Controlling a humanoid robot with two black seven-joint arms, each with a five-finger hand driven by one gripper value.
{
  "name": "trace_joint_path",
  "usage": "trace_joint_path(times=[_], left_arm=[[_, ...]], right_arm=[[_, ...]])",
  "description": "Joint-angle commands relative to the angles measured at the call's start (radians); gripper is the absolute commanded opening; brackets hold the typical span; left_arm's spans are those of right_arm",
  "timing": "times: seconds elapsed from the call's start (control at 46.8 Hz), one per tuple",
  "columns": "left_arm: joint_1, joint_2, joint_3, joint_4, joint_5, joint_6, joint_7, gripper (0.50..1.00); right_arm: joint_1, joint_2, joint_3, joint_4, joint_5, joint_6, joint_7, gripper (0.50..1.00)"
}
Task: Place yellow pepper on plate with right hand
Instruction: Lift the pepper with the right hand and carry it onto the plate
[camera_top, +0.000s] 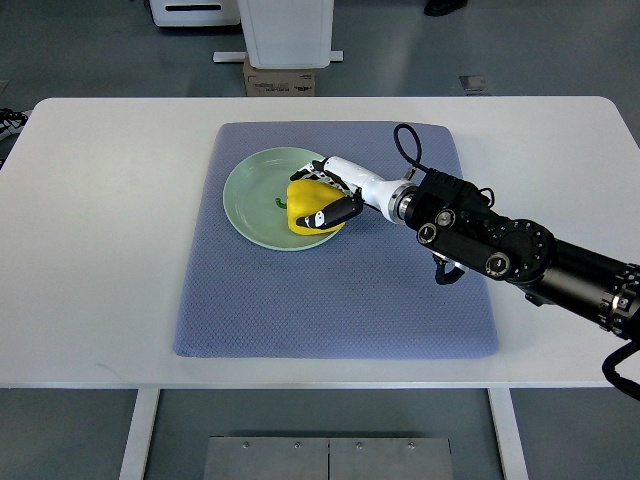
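A yellow pepper (303, 203) with a green stem lies on its side on the right part of a pale green plate (252, 192). My right hand (330, 195) reaches in from the right edge over the plate's right rim. Its white and black fingers (337, 212) wrap around the pepper's right side. The pepper rests on or just above the plate surface; I cannot tell which.
The plate sits on a blue-grey mat (336, 290) on a white table (90, 250). A cardboard box (280, 78) and a white pedestal stand on the floor beyond the table's far edge.
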Motion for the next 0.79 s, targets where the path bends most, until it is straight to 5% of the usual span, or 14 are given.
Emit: trace_joint_path(times=[0.0,0.726,0.769], left_arm=[[0.000,0.000,0.000,0.000,-0.001,0.000,0.000,1.000],[0.000,0.000,0.000,0.000,0.001,0.000,0.000,1.000],[0.000,0.000,0.000,0.000,-0.001,0.000,0.000,1.000]], right_arm=[[-0.003,0.000,0.011,0.001,0.013,-0.013,-0.015,0.500],[-0.026,0.000,0.063,0.008,0.035,-0.019,-0.008,0.500],[-0.026,0.000,0.063,0.008,0.035,-0.019,-0.004,0.643]])
